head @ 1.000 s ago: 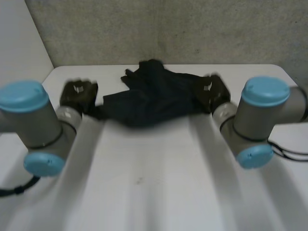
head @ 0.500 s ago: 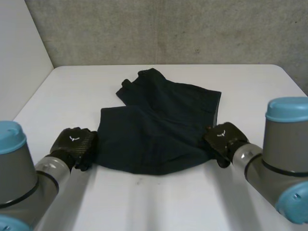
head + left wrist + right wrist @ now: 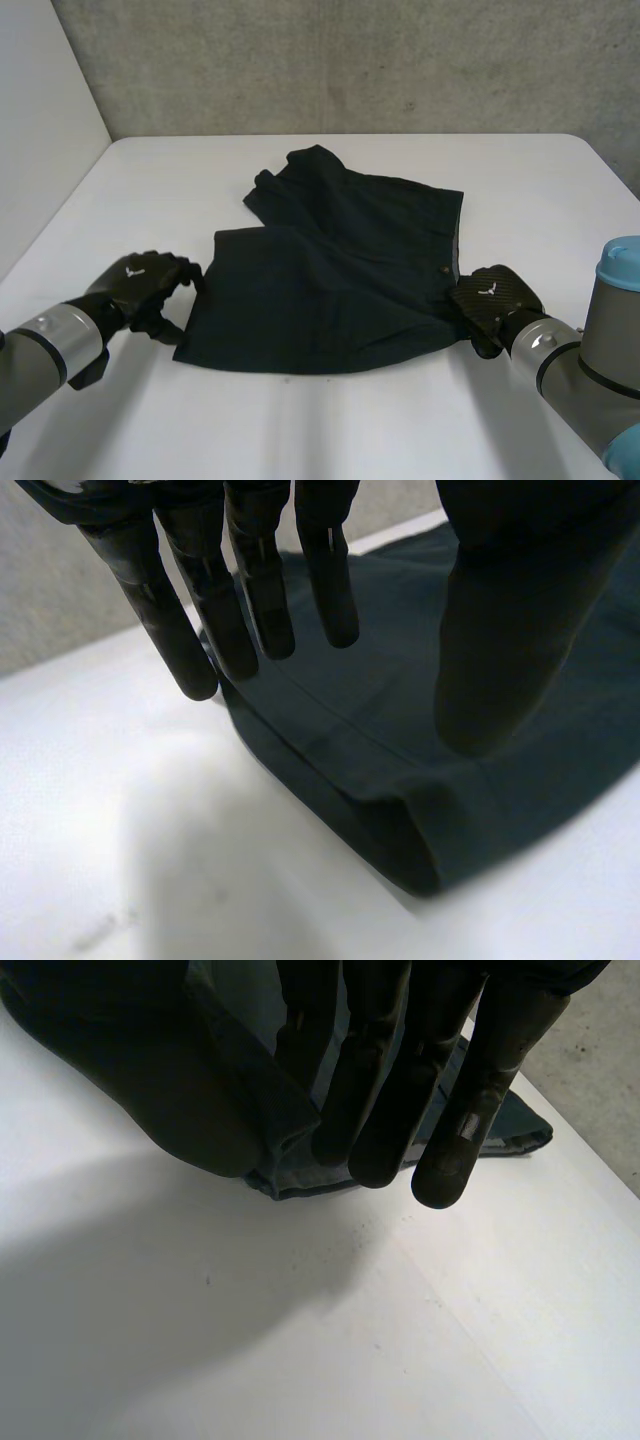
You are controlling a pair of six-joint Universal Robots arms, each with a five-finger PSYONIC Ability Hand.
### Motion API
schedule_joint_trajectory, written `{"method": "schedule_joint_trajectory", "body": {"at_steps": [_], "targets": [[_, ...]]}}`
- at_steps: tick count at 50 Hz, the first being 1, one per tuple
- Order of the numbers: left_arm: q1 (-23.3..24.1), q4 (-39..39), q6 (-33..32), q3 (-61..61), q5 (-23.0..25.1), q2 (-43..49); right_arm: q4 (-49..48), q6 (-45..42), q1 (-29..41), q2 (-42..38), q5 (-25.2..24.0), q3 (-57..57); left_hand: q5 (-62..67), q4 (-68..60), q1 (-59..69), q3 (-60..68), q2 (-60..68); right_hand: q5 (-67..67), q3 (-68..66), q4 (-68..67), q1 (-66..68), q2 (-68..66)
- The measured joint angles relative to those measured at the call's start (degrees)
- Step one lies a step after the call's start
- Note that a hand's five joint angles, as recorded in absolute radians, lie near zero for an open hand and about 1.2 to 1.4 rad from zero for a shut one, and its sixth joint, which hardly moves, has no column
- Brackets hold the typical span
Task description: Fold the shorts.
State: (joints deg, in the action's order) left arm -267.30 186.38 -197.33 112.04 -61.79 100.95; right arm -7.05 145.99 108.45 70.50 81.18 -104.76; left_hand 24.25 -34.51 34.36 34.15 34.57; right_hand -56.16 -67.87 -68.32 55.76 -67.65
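- Shorts point(image 3: 330, 270): dark cloth, spread flat at the middle of the white counter point(image 3: 330, 430). The waistband, with a small button, lies on the 3 o'clock side. The two legs point toward 9 o'clock, one at about 11 o'clock of the garment and the other at about 8 o'clock.
- Left hand point(image 3: 135, 282): black, at 8 o'clock of the shorts, just beside the nearer leg's hem. In its wrist view the fingers point(image 3: 250, 590) are straight and spread with the thumb well apart. They hang over the hem of the shorts point(image 3: 400, 740), which lies flat on the counter, and nothing is gripped.
- Right hand point(image 3: 492, 298): black, at 4 o'clock of the shorts, at the near corner of the waistband. In the right wrist view the hand point(image 3: 400, 1060) is over that corner of the shorts point(image 3: 295, 1172). Whether it grips the cloth cannot be told.
- Left arm point(image 3: 45, 350) and right arm point(image 3: 590, 370): grey, entering from 7 and 5 o'clock.
- Grey wall point(image 3: 350, 60): behind the counter at 12 o'clock.
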Motion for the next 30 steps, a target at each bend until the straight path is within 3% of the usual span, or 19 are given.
{"method": "schedule_joint_trajectory", "body": {"at_steps": [20, 25, 26, 30], "targets": [[3.64, -0.2, -6.1, -0.1, -1.03, 6.45, -0.8, 0.12, 0.1, -0.06, -0.06, -0.7, 7.97, -8.03, 8.46, 8.29, 7.9, 0.0, 0.0, 0.0, 0.0, 0.0], [3.7, -0.11, -7.42, -0.9, -3.21, 8.4, -0.95, 0.16, 0.1, -0.04, -0.03, -0.89, 21.65, -21.94, 22.87, 22.15, 21.87, 0.0, 0.0, 0.0, 0.0, 0.0], [3.69, -0.06, -7.54, -1.08, -4.01, 8.6, -0.95, 0.17, 0.1, -0.03, -0.02, -0.92, 31.16, -31.79, 30.22, 32.11, 32.06, 0.0, 0.01, 0.0, 0.0, 0.0], [3.69, 0.01, -7.61, -1.16, -6.6, 8.28, -0.95, 0.18, 0.09, -0.02, 0.06, -0.96, 31.63, -34.29, 30.22, 33.76, 33.83, 0.0, 0.01, 0.0, 0.0, 0.0]]}}
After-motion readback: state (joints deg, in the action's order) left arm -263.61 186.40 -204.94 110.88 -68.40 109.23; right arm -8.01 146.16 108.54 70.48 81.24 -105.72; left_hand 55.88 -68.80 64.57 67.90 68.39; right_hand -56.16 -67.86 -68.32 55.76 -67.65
